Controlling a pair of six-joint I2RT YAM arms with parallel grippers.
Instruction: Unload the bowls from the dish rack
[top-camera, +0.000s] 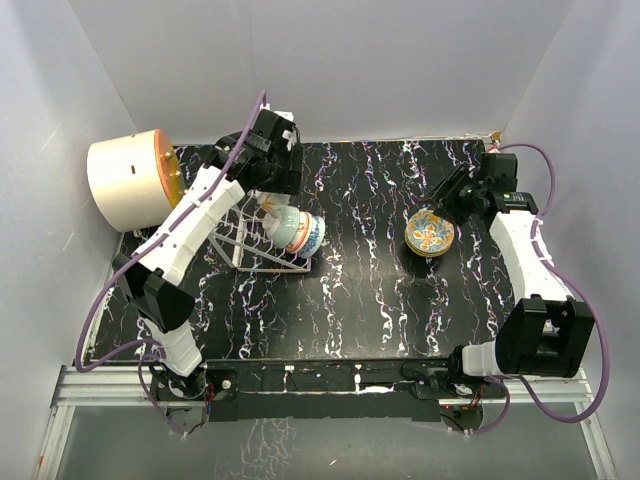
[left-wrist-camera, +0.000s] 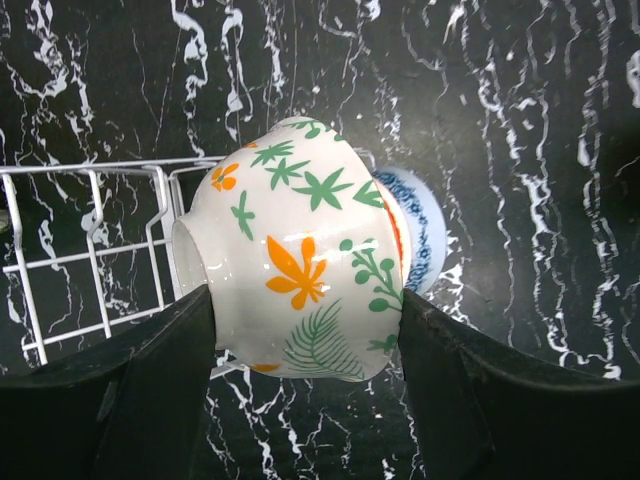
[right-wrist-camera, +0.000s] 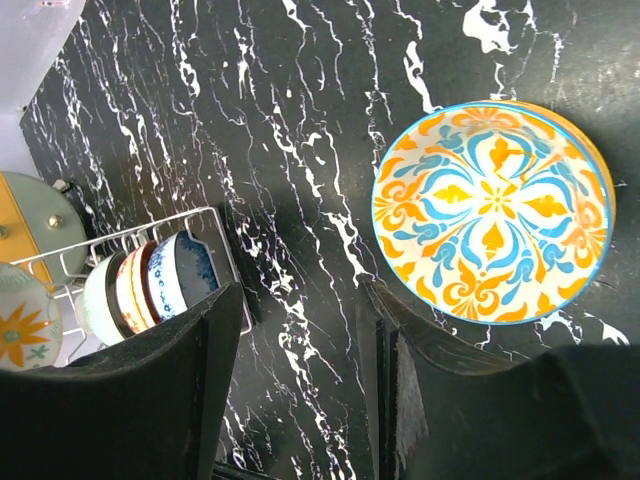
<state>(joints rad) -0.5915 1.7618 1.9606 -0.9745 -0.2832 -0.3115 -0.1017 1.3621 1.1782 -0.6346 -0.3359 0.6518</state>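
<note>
Two tools are showing. Left of centre, the left tool (left-wrist-camera: 305, 310) is clamping the leaf bowl (left-wrist-camera: 300, 230) by its sides at the right end of the rack (left-wrist-camera: 90, 250). The right tool (right-wrist-camera: 300, 300) is standing open and empty beside the yellow bowl (right-wrist-camera: 490, 210), which is lying on the tabletop (right-wrist-camera: 300, 120) at right.

The step in hand is judged to be lifting the leaf bowl out. Rising straight up before travelling is advised, keeping off the wires and the blue bowl (left-wrist-camera: 420, 235) behind.

The bowl's underside is hidden, so clearance from the wires is not discernible. The other racked bowls are overlapping.

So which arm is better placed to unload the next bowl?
Left: the left gripper is shut on the white leaf-patterned ceramic bowl at the silver wire dish rack; the right gripper stands open by the yellow-and-blue bowl.
</note>
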